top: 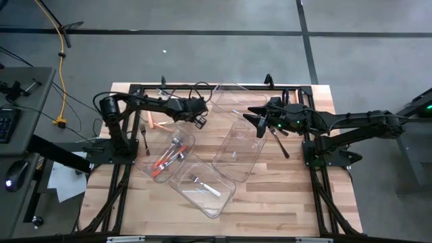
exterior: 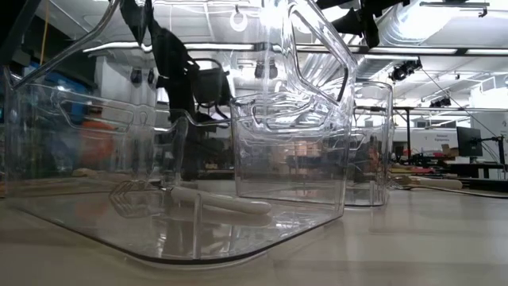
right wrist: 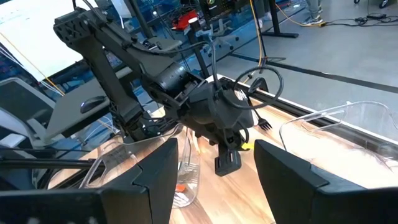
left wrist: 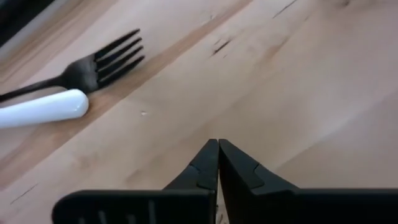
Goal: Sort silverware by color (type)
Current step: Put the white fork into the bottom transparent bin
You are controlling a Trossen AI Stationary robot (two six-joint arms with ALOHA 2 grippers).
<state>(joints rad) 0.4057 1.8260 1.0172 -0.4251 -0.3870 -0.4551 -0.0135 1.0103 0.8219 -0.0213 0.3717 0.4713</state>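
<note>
Black fork (left wrist: 93, 68) flat on bare wood beside white handle (left wrist: 43, 107), just ahead of left gripper (left wrist: 218, 155): pinched shut, empty. Probably light, stiff, slick; best nipped mid-handle. Right gripper (right wrist: 214, 165) half open, empty, above clear bin (top: 237, 145).

black fork (left wrist: 99, 65), white handle (left wrist: 40, 109), pale wooden table (left wrist: 280, 81), clear bin (top: 202, 183).

An all-black fork (top: 144, 137) lies flat on the bare wood by the left arm's base. Orange-handled pieces (top: 166, 159) are heaped in one clear bin, a white-handled fork (top: 204, 185) lies alone in another, and a black utensil (top: 279, 144) rests near the right arm.
</note>
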